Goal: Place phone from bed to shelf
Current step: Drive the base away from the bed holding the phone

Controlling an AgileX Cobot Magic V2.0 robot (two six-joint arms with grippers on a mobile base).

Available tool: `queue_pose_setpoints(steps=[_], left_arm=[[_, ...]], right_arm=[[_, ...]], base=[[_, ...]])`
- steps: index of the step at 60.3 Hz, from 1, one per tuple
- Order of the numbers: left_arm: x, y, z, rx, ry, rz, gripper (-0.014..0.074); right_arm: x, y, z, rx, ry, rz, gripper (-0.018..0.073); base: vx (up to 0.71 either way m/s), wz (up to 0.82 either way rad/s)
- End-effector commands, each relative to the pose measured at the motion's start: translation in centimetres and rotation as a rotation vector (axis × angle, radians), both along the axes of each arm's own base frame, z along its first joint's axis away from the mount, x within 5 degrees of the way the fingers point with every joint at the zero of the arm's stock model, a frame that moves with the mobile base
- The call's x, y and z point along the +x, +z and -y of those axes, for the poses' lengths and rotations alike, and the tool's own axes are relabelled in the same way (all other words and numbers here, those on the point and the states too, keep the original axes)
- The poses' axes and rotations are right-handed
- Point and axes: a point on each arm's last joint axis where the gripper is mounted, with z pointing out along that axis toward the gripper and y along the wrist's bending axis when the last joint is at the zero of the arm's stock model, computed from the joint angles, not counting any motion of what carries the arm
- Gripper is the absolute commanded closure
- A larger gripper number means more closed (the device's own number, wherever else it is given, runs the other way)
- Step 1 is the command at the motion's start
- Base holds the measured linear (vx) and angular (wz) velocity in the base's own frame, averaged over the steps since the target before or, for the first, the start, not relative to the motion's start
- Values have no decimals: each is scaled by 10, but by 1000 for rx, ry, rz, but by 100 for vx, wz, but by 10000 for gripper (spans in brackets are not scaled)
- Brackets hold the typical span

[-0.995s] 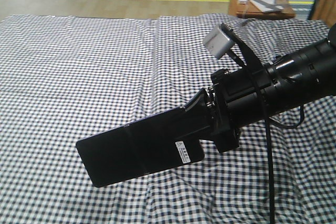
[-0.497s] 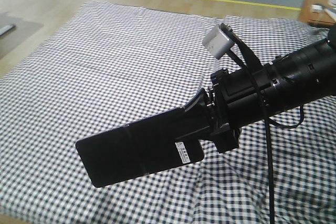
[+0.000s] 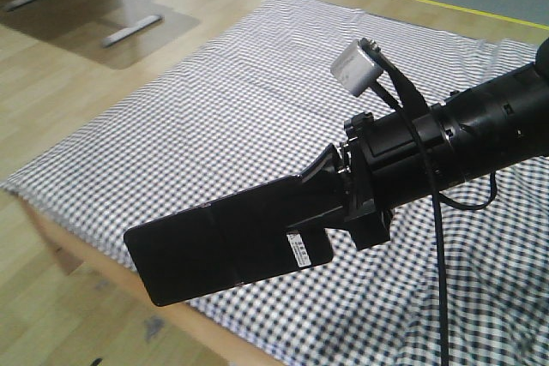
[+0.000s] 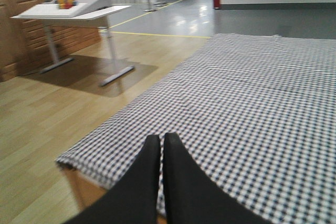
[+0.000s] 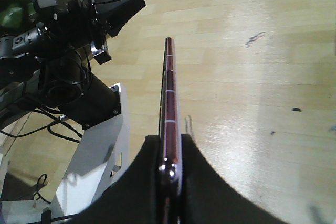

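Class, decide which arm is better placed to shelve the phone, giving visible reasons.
Right: the right end effector grips the phone clear of the bed; the left end effector is shut and empty.

We honestly can't read anything here. The only print we can spot is on the small white sticker [image 3: 299, 250] near one end of the phone [image 3: 206, 250]: a little triangle mark and a few rows of tiny characters, way too blurry to make out.
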Motion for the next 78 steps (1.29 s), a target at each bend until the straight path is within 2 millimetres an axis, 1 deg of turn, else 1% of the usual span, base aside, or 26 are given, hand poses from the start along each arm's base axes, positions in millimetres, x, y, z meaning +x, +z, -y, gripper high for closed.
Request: queue_pose_setpoints(steps=[1, 78], left_arm=[[-1, 16, 0, -4, -4, 106, 596], [-1, 16, 0, -4, -4, 106, 596]], right_arm=[[-12, 23, 0, 101, 52, -2, 561], [-12, 23, 0, 101, 52, -2, 561]], base=[[-15, 58], [-17, 65]])
